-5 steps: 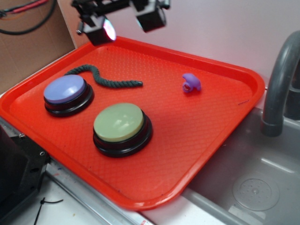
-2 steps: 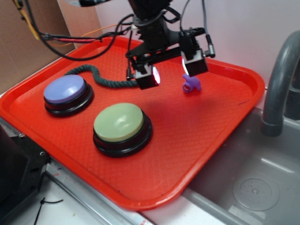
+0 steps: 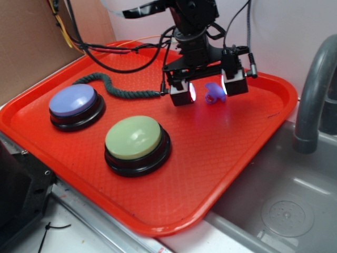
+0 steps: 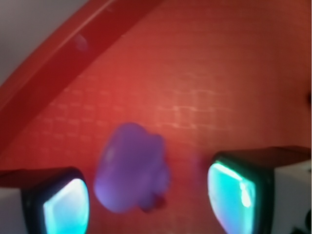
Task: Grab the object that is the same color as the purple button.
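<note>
Since a moment ago my hand (image 3: 208,93) has swung across and dropped, so its two fingers are now flanking the tiny purple plastic piece with the lumpy rounded top and ring loop (image 3: 214,93), where before they were hanging off to its side. That is putting me in place for the grab; closing looks like the step left. The piece is lying toward the far right part of the red textured plastic tray (image 3: 221,158), near the far rim. From outside, its loop is pointing toward my right finger and its rounded bulk toward the left one. In the wrist view it is blurred, sitting closer to the left pad (image 4: 66,207) than the right, and its long axis is hard to judge. My hand is standing wide open, gripping nothing. Well away are the dark green rope (image 3: 113,87), the lavender-topped round button on its black base (image 3: 73,101), and the pale green-topped button (image 3: 134,138).
</note>
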